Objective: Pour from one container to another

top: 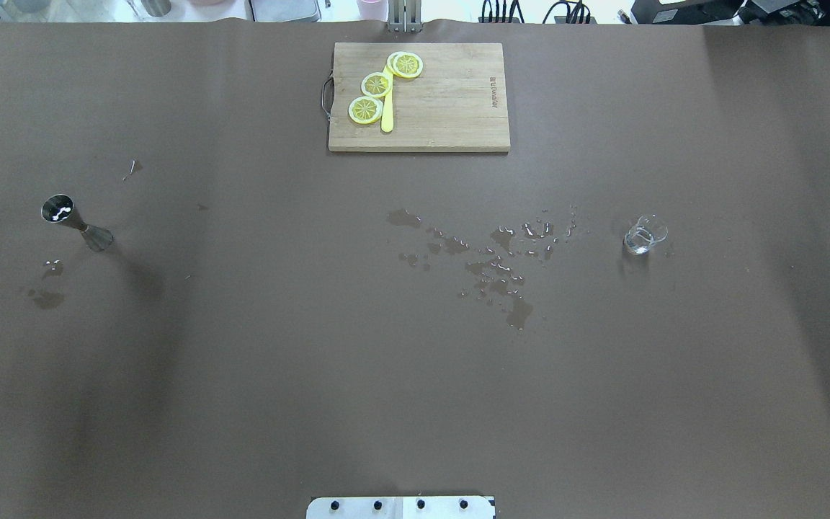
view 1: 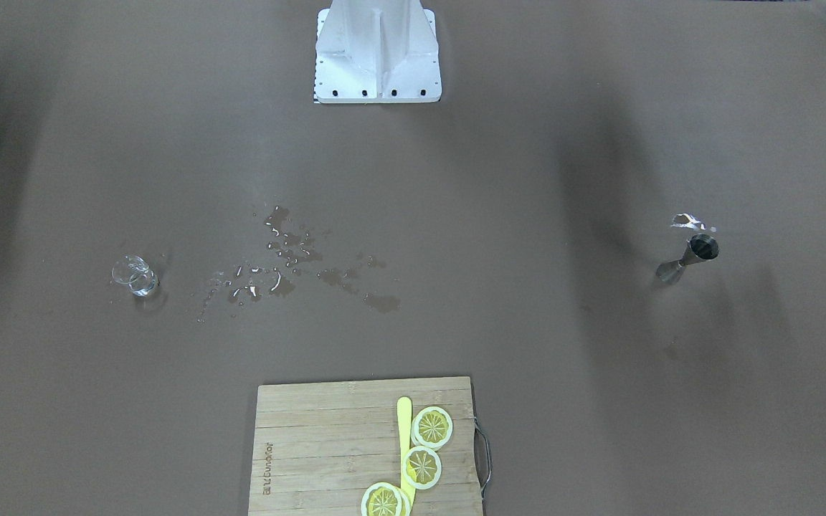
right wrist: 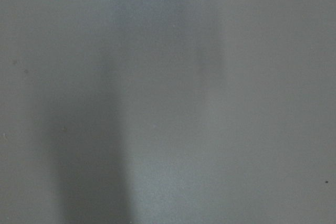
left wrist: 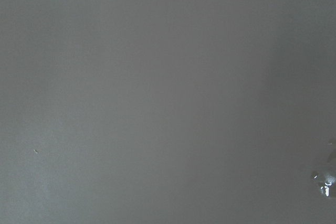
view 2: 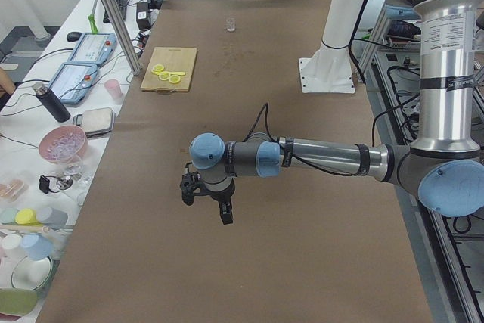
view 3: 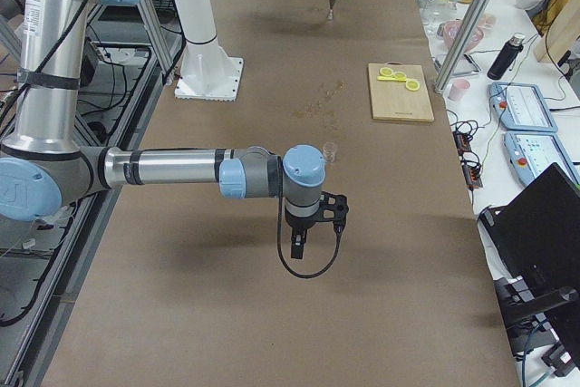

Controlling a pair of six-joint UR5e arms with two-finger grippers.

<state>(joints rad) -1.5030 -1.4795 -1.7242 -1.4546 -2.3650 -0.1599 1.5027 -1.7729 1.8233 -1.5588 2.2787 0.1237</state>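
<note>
A steel jigger (top: 76,220) stands upright on the table's left side, also visible as the jigger (view 1: 689,258) in the front view. A small clear glass (top: 644,236) stands on the right side, and the glass (view 1: 135,276) looks to hold a little clear liquid. Neither gripper appears in the overhead or front views. The left gripper (view 2: 206,206) hangs above bare table, nearer the table's end than the jigger. The right gripper (view 3: 319,228) hovers a short way from the glass (view 3: 331,151). I cannot tell whether either is open or shut. Both wrist views show only table.
Spilled water (top: 494,263) spreads over the table's middle, left of the glass. Small wet spots (top: 46,295) lie near the jigger. A wooden cutting board (top: 451,108) with lemon slices (top: 376,84) and a yellow knife (top: 387,115) sits at the far edge. The robot's white pedestal (view 1: 377,54) stands at the near edge.
</note>
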